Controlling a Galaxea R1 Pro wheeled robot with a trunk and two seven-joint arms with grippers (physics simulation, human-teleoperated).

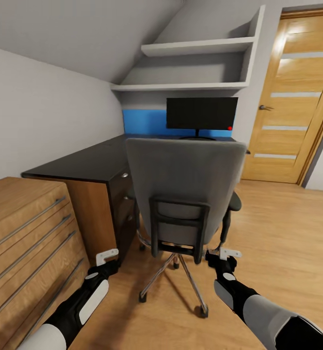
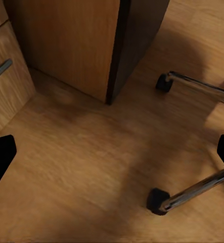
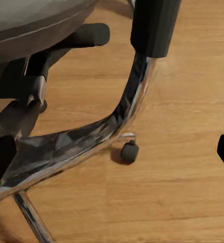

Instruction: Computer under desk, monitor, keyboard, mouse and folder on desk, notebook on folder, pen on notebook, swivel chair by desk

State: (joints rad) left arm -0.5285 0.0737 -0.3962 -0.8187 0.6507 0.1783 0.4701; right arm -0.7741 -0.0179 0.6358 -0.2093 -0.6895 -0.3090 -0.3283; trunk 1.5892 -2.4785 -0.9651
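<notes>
The chair [image 1: 185, 189] stands at my 12 o'clock, back toward me, between my two released pincers, left [image 1: 106, 256] and right [image 1: 225, 253], the right one nearer

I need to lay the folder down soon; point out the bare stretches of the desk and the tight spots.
The desk top is bare from its near corner above the drawers back to the blue panel. Its far end holds the monitor. The swivel chair crowds the desk's front edge, hiding that part of the top.

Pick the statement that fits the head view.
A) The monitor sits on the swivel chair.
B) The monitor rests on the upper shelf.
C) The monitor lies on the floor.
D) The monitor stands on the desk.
D: the monitor stands upright on the dark desk, behind the swivel chair.
</notes>
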